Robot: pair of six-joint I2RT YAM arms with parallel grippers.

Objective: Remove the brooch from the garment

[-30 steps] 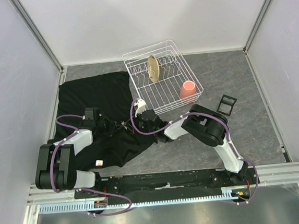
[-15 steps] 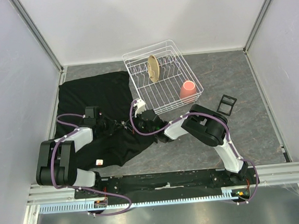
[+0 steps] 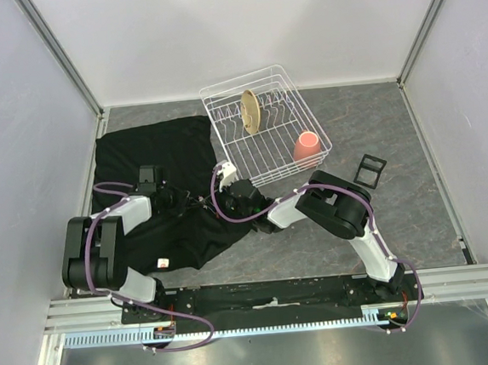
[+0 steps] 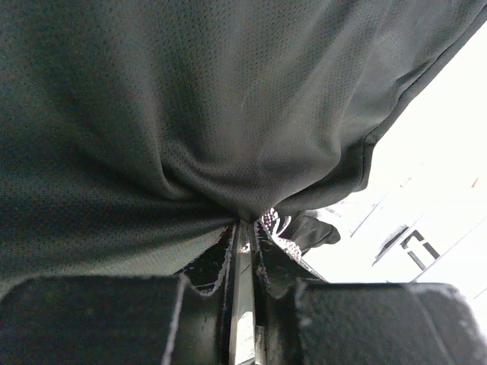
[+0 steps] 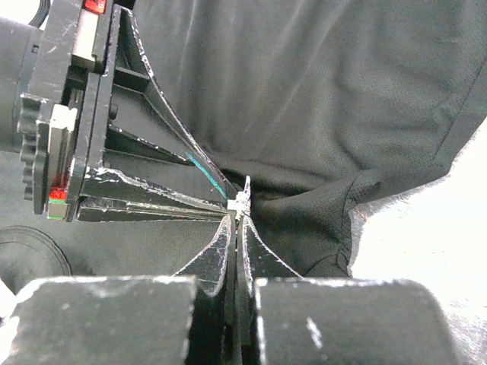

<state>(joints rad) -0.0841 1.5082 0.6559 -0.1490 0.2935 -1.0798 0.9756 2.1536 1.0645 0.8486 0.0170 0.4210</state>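
Your right claw (image 5: 235,222) is pinched together on the whitish brooch (image 5: 242,201) at its tips; directly opposite, your left claw (image 4: 242,228) clamps a bunched fold of black garment (image 4: 190,114).

A robotics lab test cell — plain white panel walls (image 3: 248,28), aluminium frame posts (image 3: 60,53) and a mounting rail (image 3: 458,279) enclose the grey counter (image 3: 393,127).

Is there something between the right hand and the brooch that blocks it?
Nothing visible does. The right hand has its closed tips directly at the brooch, with no fold of the garment between them. The left hand pinches the garment right beside the brooch.
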